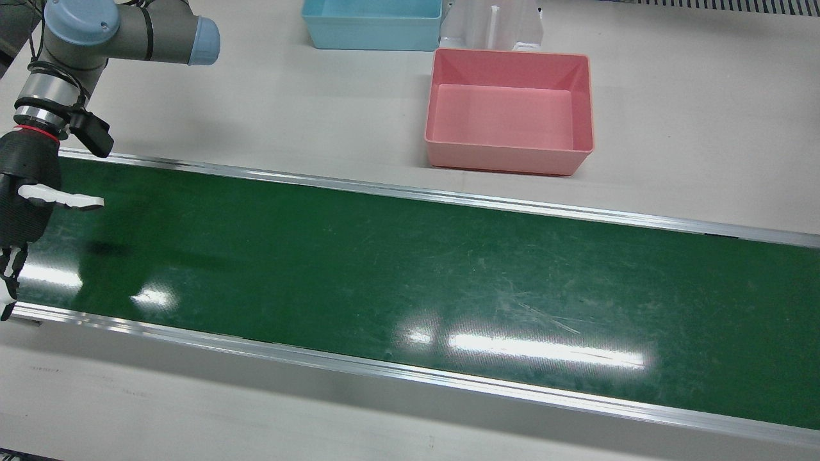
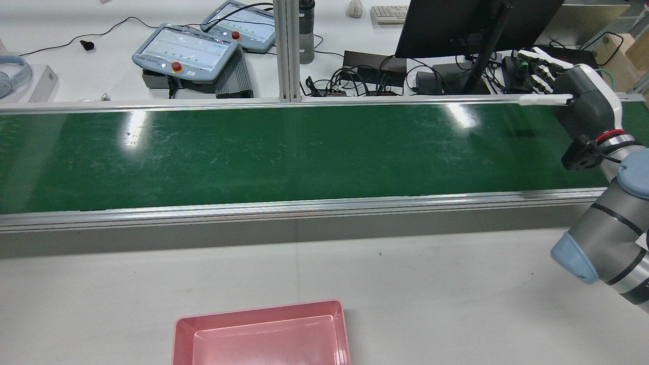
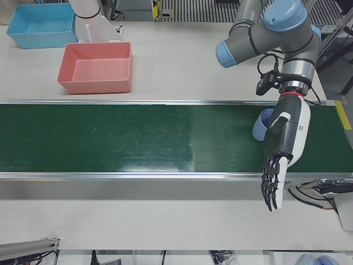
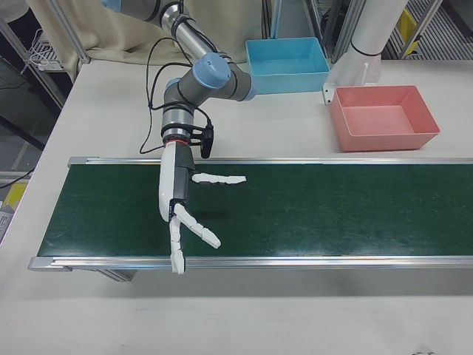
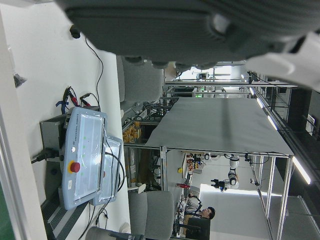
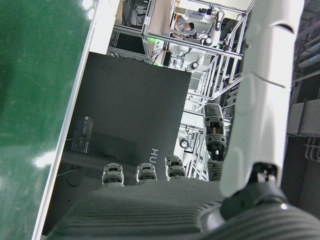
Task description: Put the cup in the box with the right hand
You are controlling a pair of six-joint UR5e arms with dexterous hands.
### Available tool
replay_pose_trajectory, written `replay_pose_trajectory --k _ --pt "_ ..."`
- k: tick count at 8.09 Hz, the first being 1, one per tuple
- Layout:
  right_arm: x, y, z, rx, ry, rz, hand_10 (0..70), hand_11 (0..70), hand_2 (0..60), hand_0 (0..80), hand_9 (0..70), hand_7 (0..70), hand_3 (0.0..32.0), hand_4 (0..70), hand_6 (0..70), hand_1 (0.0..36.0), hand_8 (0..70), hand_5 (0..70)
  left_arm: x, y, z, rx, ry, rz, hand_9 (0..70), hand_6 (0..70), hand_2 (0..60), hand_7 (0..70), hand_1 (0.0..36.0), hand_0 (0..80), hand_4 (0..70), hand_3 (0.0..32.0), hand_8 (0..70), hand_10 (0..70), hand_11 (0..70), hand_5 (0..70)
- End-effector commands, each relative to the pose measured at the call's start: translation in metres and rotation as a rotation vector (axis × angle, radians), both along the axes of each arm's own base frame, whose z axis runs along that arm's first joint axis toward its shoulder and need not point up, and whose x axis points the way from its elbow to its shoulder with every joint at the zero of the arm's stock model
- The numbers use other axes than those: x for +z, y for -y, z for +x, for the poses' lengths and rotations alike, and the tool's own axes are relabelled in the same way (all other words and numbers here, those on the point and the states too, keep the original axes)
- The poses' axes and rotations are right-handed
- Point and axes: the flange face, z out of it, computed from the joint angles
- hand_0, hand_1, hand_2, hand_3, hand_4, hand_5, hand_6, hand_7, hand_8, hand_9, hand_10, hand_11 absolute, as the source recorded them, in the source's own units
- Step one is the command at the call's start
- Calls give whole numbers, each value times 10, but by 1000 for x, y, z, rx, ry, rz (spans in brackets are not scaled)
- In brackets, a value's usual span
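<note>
A light blue cup (image 3: 262, 125) stands on the green belt (image 3: 138, 138) in the left-front view, partly hidden behind my left hand (image 3: 284, 143). That hand is open, its fingers stretched out flat over the belt's near rail. My right hand (image 4: 177, 200) is far along the belt from the cup, open, with fingers spread and thumb out sideways. The same hand shows at the front view's left edge, right hand (image 1: 25, 192), and in the rear view, right hand (image 2: 578, 99). The empty pink box (image 1: 509, 160) sits on the table beside the belt. No other view shows the cup.
A blue box (image 1: 371, 38) stands beyond the pink box (image 4: 384, 140), next to a white pedestal (image 1: 493, 25). Across the belt (image 2: 304, 147), the rear view shows teach pendants (image 2: 185, 50), a monitor (image 2: 456, 25) and cables.
</note>
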Motion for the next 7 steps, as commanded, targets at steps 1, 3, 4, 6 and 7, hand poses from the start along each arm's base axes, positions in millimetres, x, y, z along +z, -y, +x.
replay_pose_trajectory --k 1,3,4,6,7 --pt "1 1 1 2 -1 -2 33 74 0 623 68 107 0 171 51 170 30 75 0 0 0 -1 0 0 0 0 0 0 0 0 0 0 0 0 0 0" --pt "2 2 10 16 0 -2 34 75 34 609 69 107 0 140 51 194 31 76 0 0 0 -1 0 0 0 0 0 0 0 0 0 0 0 0 0 0" --pt "0 2 13 19 2 1 33 73 0 622 68 106 0 167 50 173 30 75 0 0 0 -1 0 0 0 0 0 0 0 0 0 0 0 0 0 0" --pt "1 3 14 22 1 0 33 72 0 624 68 106 0 169 51 172 30 75 0 0 0 -1 0 0 0 0 0 0 0 0 0 0 0 0 0 0" --pt "1 4 16 25 1 0 33 73 35 610 69 111 0 148 52 190 31 75 0 0 0 -1 0 0 0 0 0 0 0 0 0 0 0 0 0 0"
